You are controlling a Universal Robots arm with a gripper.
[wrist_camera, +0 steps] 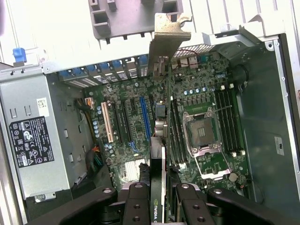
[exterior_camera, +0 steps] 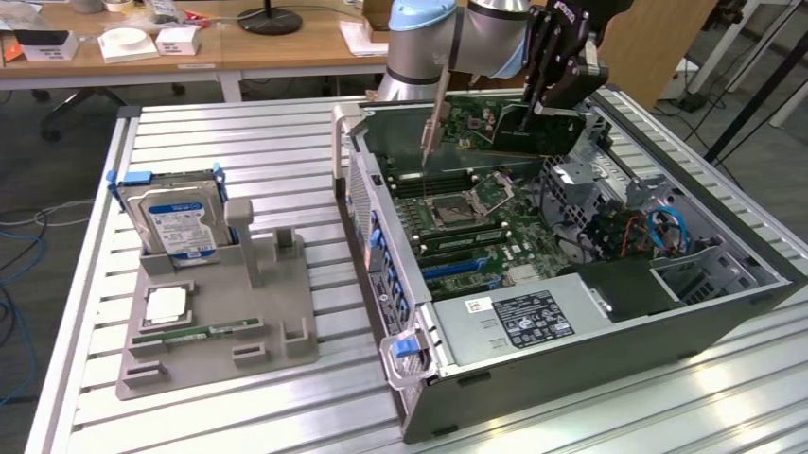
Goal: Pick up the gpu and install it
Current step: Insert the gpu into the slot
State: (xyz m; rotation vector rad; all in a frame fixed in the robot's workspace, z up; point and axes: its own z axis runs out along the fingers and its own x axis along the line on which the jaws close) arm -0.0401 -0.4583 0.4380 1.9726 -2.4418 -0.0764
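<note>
1. Hard drive (exterior_camera: 181,219) comes first at the exterior view's left, standing upright in a grey parts tray (exterior_camera: 215,364) on the slatted table (exterior_camera: 253,142); a memory stick (exterior_camera: 196,330) lies flat in the same tray. Both are well apart from the work.
2. Next rightward is the open computer case (exterior_camera: 417,378), with the motherboard (exterior_camera: 461,222) exposed, its empty processor socket (wrist_camera: 201,133) and expansion slots (wrist_camera: 145,117) plain in the wrist view, and the power supply (exterior_camera: 531,317) at the near end.
3. Further right, over the case's far end, the gripper (exterior_camera: 555,99) has its fingers partly closed on the gpu (exterior_camera: 486,132), pinching the card by its top edge.
4. The gpu hangs edge-down above the motherboard, its silver bracket (wrist_camera: 164,47) toward the case's rear wall.
5. I'd judge the card light and stiff but fragile: the cooler block is the safe hold, not bare circuitry.
6. In the way, to my eye: the rear wall, the drive cage (exterior_camera: 688,274) and loose cables (exterior_camera: 663,232) to the right.
</note>
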